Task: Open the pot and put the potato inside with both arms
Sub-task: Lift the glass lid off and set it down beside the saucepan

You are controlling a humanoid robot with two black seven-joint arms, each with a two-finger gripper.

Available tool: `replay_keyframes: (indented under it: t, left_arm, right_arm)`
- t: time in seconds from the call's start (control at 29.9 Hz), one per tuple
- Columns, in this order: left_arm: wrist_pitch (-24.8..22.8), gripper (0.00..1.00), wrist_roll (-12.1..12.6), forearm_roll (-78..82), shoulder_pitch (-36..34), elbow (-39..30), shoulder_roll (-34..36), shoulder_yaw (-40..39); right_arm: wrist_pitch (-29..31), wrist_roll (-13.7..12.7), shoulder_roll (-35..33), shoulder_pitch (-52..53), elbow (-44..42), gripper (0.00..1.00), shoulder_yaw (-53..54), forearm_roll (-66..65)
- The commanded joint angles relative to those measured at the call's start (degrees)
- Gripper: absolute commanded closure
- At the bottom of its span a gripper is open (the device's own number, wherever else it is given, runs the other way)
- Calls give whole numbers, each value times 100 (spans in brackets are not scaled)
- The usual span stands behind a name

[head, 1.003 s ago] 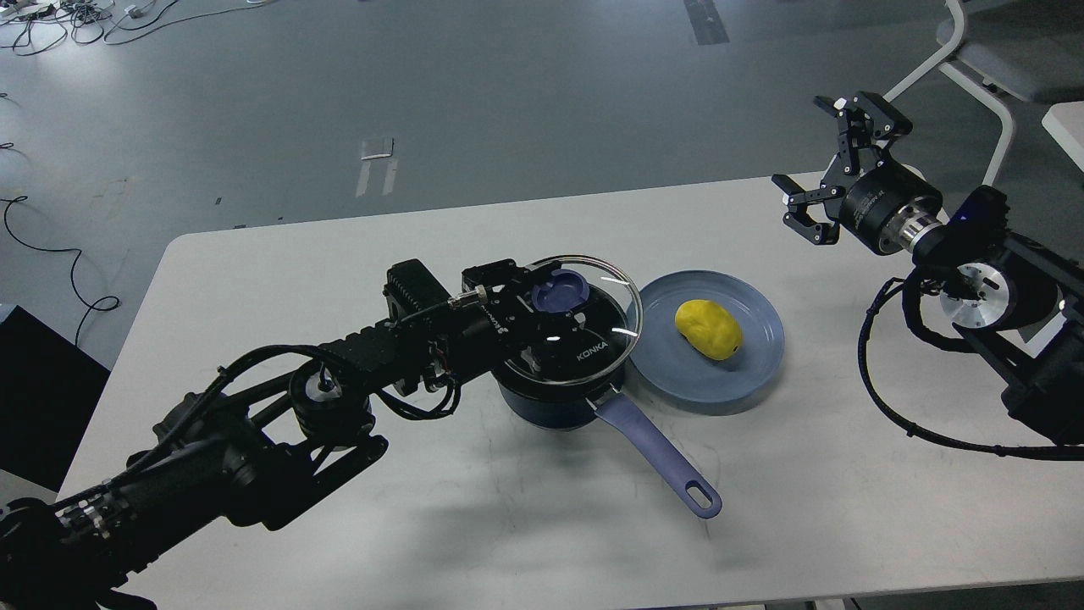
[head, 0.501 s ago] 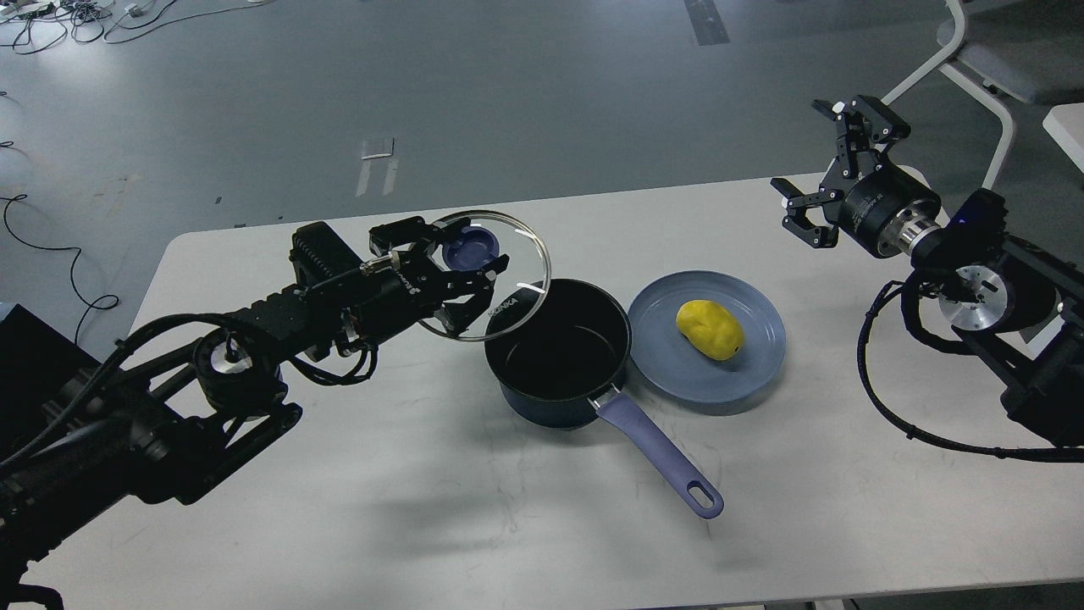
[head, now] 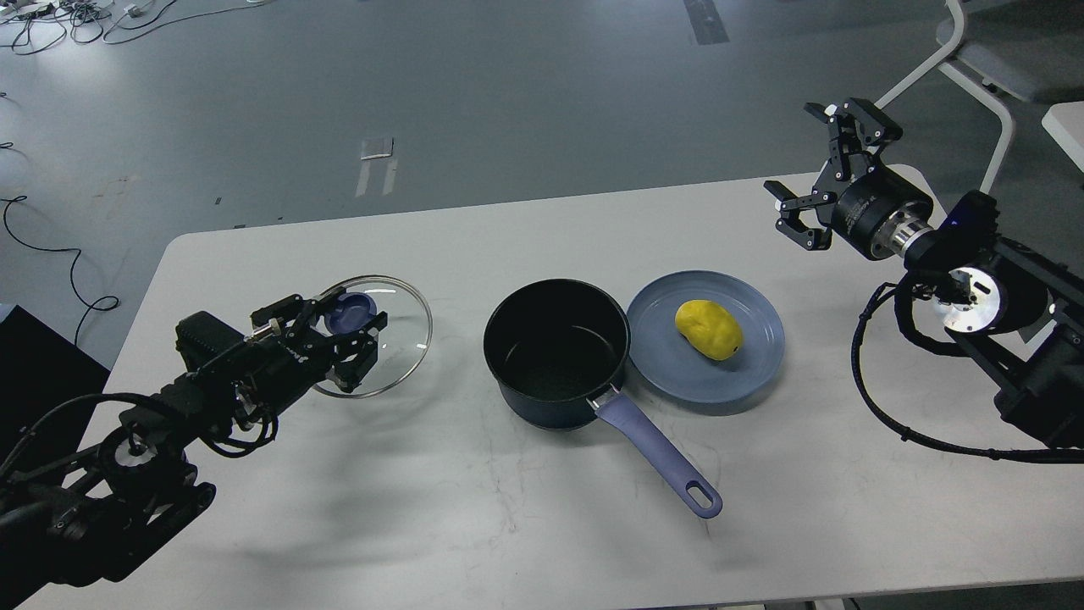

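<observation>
The dark navy pot (head: pixel 556 356) stands open in the middle of the table, its black inside empty and its lavender-blue handle (head: pixel 656 453) pointing to the front right. My left gripper (head: pixel 339 335) is shut on the blue knob of the glass lid (head: pixel 389 335) and holds it tilted, low over the table to the left of the pot. The yellow potato (head: pixel 710 329) lies on a blue-grey plate (head: pixel 754 373) just right of the pot. My right gripper (head: pixel 815 168) is open and empty, raised above the table's far right corner.
The white table (head: pixel 508 525) has bare room in front and at the left. A white chair frame (head: pixel 982 76) stands beyond the far right corner. A dark box (head: pixel 34 381) sits off the table's left edge.
My left gripper lifted the lid off the pot and carried it left and down toward the table. The right gripper shifted slightly down and left.
</observation>
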Motion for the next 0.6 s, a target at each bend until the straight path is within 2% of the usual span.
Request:
replay_keyframes:
  t: [0.0,0.1,0.4,0.47,0.53,0.57]
  left_arm:
    - [209,46,-110,-66,187,311,-53,5]
    - [306,42,-252,-189,214,496,-185,145]
    - [517,40,-252,-620,214,699,-440,629]
    - [526,36,-252,-638,214,725,-484,629]
    - [526,26,-260,-769,205,734,-519,629]
    - [526,26,-261,-770,205,734,-520,629]
  right_arm:
    - [-2,0,-8,12,-7,0,-8,-9]
    - [-2,0,-8,47,1,0,-96,-9]
    - [-2,0,-43,56,1,0,-149,-9]
    - [-2,0,-52,47,1,0,-158,-9]
    - [-2,0,-61,39,10,0,-149,-9]
    - [-2,0,-61,38,10,0,-149,-9]
